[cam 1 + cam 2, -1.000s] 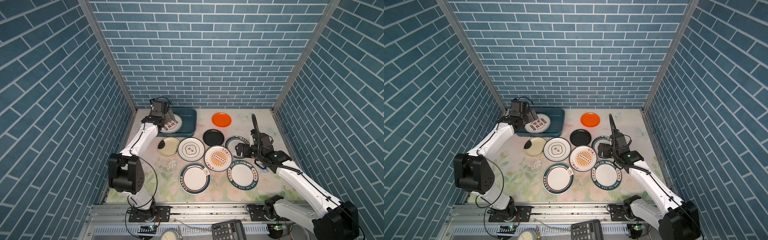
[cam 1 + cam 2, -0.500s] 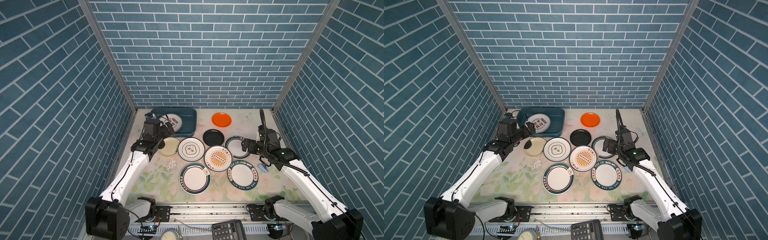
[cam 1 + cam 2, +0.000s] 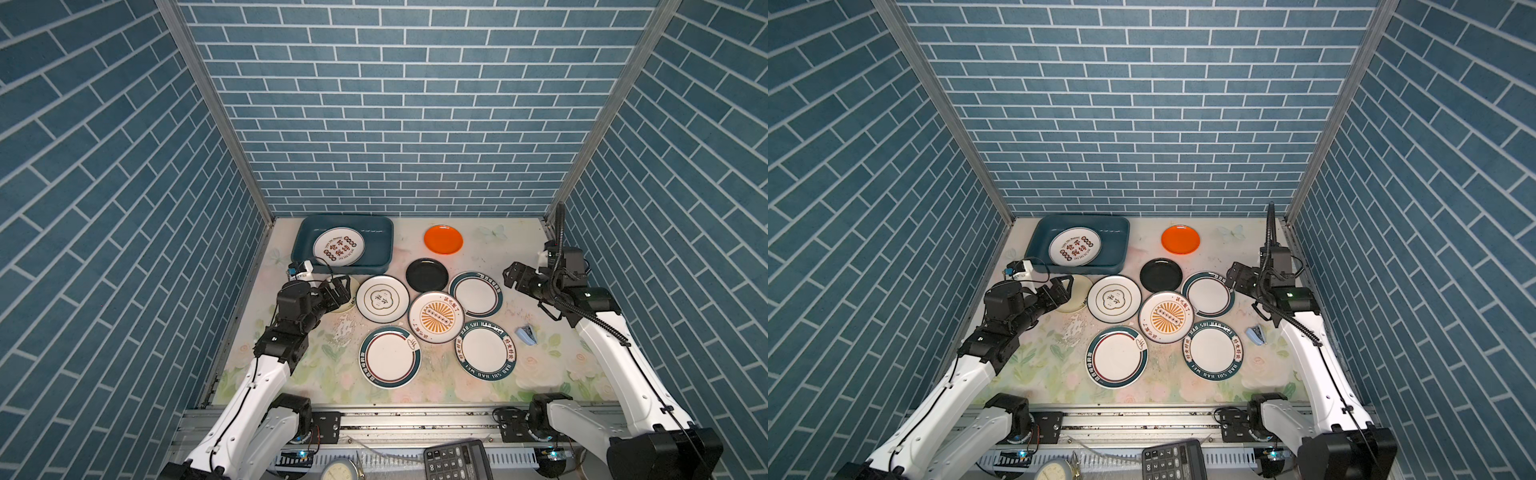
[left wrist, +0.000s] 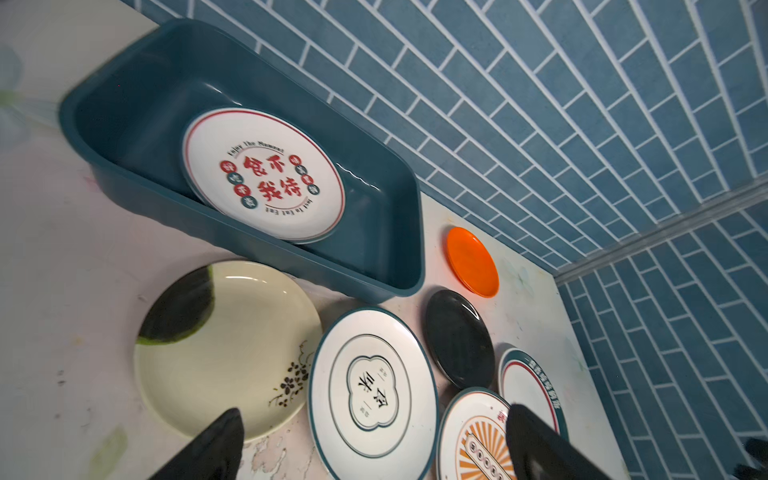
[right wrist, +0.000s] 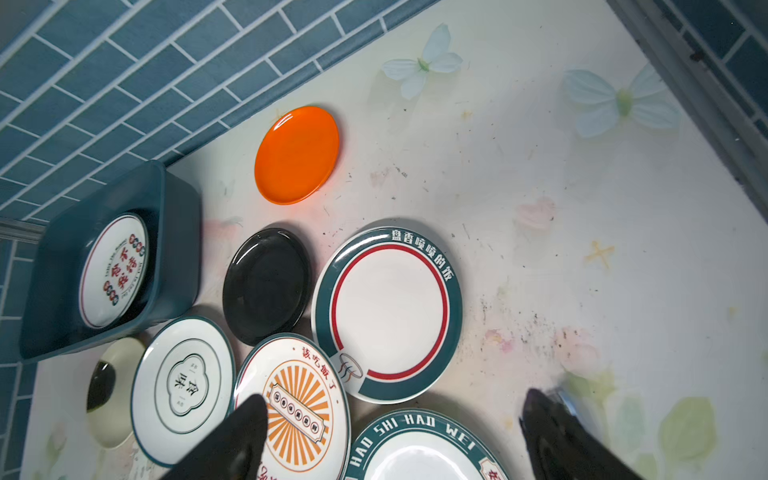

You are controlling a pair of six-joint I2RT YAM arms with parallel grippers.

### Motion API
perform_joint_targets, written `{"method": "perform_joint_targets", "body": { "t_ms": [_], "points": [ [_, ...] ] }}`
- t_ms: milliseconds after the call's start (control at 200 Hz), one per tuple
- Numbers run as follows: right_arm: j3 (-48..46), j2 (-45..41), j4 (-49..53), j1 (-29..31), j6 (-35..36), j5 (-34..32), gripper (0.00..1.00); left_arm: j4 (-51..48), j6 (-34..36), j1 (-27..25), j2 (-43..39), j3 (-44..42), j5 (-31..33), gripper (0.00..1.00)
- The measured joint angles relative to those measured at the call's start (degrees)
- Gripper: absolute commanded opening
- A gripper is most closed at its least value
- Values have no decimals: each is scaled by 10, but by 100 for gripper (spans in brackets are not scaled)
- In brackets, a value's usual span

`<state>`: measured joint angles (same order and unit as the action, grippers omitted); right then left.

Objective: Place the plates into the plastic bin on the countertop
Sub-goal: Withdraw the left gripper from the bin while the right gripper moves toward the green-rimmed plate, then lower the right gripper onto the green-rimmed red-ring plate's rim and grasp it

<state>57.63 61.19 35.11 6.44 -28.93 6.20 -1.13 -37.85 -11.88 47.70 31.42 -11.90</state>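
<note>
The left fingers (image 3: 338, 289) are spread wide with nothing between them. They hang well above the bench (image 3: 490, 249), above the cream plate (image 4: 224, 353), whose near rim shows beside one fingertip in the left wrist view. Straight on past that plate from the fingers sits the plastic bin (image 3: 345, 217), just beyond the cream plate's far edge, with its long axis crosswise to their reach. One red-lettered plate (image 3: 338, 246) already lies inside it. Off to the side of the cream plate, and framed between the two tips in that wrist view, is the clover-framed plate (image 3: 382, 299), just beside the cream one. This arm looks nearest to both the cream plate and the bin, so that plate seems the natural next pick. A round plate has no long axis, so what matters is that it lies flat under the fingers: one tip would have to get beneath the rim facing them. The black plate (image 3: 427, 274) and orange plate (image 3: 443, 239) lie well apart from either pair of fingers. The right fingers (image 3: 512, 277) are almost as wide open and also empty, above bare bench. The teal-rimmed plate (image 3: 476, 294) lies just ahead of them, and the bin is far beyond it, past the black plate. That would be a longer carry.
</note>
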Motion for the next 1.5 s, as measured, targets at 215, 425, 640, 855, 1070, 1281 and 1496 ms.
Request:
{"method": "perform_joint_targets", "body": {
  "t_ms": [215, 425, 640, 855, 1070, 1281, 1496],
  "points": [
    [-43, 40, -42, -42, -27, 70, 94, 89, -37, 0, 42, -16, -97, 100],
    [-73, 83, -90, -71, -46, 124, 92, 127, -48, 0, 46, -24, -148, 99],
    [-83, 125, -156, -76, -54, 157, 90, 135, -57, 0, 44, -24, -155, 100],
    [-104, 163, -207, -76, -54, 173, 89, 145, -61, 0, 52, -24, -174, 99],
    [-125, 192, -229, -76, -54, 171, 88, 180, -72, -1, 82, -24, -200, 100],
    [-127, 223, -237, -76, -53, 162, 86, 195, -78, -5, 91, -24, -210, 100],
    [-144, 253, -255, -76, -53, 164, 85, 206, -79, -9, 92, -24, -214, 100]
  ]
}}
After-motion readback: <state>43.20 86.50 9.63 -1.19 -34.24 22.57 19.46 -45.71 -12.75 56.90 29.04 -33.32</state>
